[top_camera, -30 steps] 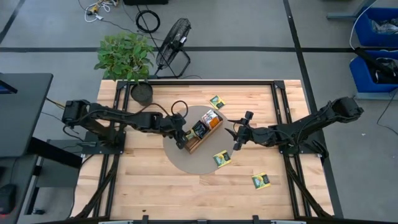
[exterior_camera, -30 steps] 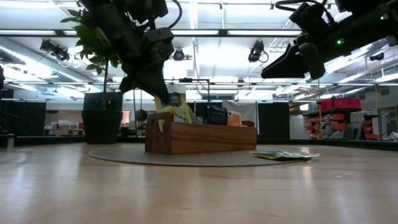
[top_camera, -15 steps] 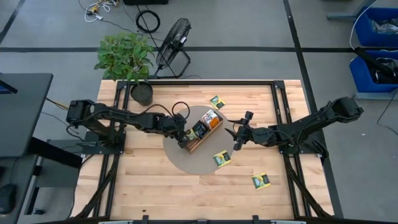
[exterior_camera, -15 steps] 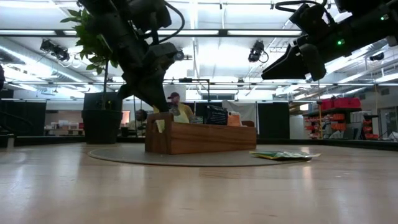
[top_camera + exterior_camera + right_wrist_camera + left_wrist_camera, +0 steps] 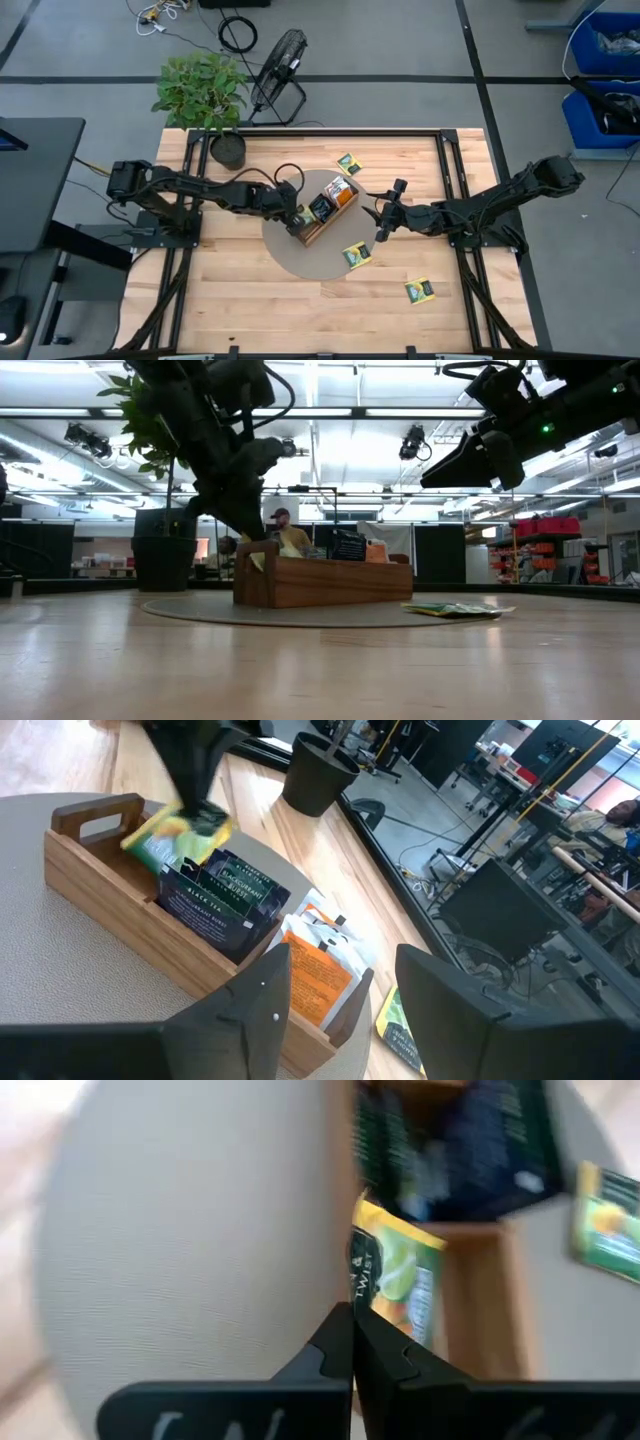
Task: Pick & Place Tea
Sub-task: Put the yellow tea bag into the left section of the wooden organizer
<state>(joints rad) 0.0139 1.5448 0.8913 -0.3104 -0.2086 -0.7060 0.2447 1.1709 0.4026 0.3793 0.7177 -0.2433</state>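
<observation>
Yellow-green packet (image 5: 392,1285) is pinched by left gripper (image 5: 352,1342) over tray (image 5: 120,925), partly hidden from above; right gripper (image 5: 340,985) is held open.

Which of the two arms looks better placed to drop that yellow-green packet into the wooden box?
Left. The left gripper is shut on the yellow-green tea packet, right over the end compartment of the wooden tray. The right gripper hangs open and empty beside the tray.

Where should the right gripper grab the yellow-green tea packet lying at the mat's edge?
The yellow-green tea packet lies flat, half on the round grey mat, with no raised edge. Come straight down with the open right gripper and pinch across the edge overhanging the mat, where a finger might slip beneath.
</observation>
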